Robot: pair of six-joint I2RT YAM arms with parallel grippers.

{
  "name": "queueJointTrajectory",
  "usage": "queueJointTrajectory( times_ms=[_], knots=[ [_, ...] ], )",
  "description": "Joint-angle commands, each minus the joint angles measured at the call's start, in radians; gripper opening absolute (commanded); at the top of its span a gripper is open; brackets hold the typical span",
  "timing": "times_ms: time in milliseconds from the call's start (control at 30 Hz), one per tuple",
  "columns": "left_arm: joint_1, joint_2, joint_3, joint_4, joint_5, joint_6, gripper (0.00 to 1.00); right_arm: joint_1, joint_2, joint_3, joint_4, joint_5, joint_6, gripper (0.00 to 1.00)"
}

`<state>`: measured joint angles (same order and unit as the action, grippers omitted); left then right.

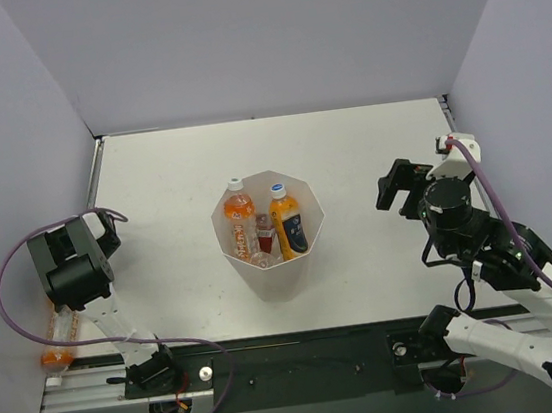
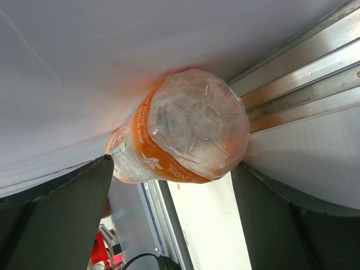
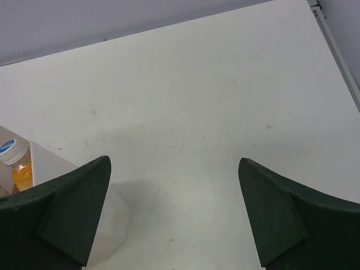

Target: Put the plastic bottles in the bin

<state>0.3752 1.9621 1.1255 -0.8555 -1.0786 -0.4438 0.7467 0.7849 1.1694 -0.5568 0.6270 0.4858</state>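
Observation:
A clear bottle with an orange label (image 2: 185,126) lies against the left wall at the table's near left corner, its base toward my left wrist camera. It also shows in the top view (image 1: 57,342). My left gripper (image 2: 171,175) is open, its fingertips on either side of the bottle's base, close to it. The white faceted bin (image 1: 306,246) stands mid-table and holds several bottles, among them an orange one with a white cap (image 1: 239,211) and one with a dark blue label (image 1: 286,223). My right gripper (image 3: 174,169) is open and empty, hovering right of the bin (image 3: 109,228).
The left wall and a metal rail (image 2: 304,84) run right beside the lying bottle. The left arm's wrist (image 1: 72,264) covers its fingers in the top view. The right gripper (image 1: 395,184) is over bare table. A black bar (image 1: 294,355) spans the near edge.

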Motion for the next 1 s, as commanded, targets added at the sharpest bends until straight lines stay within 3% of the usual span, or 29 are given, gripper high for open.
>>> queueJointTrajectory(
  times_ms=[0,233,567,833,967],
  knots=[
    [0.018,-0.005,0.011,0.052,0.043,-0.019,0.97,-0.006,0.007,0.01,0.028,-0.006,0.031,0.9],
    [0.019,0.034,0.062,0.038,0.049,-0.016,0.97,-0.004,0.016,0.001,0.024,-0.007,0.036,0.9],
    [0.016,0.029,0.056,-0.003,-0.105,-0.088,0.97,-0.003,0.028,-0.004,0.031,-0.015,0.05,0.9],
    [-0.059,0.014,0.088,-0.114,-0.283,-0.205,0.97,-0.004,0.033,-0.011,0.029,-0.029,0.069,0.9],
    [-0.079,0.023,0.088,-0.099,-0.248,-0.194,0.97,-0.004,0.03,-0.019,0.029,-0.039,0.074,0.9]
  ],
)
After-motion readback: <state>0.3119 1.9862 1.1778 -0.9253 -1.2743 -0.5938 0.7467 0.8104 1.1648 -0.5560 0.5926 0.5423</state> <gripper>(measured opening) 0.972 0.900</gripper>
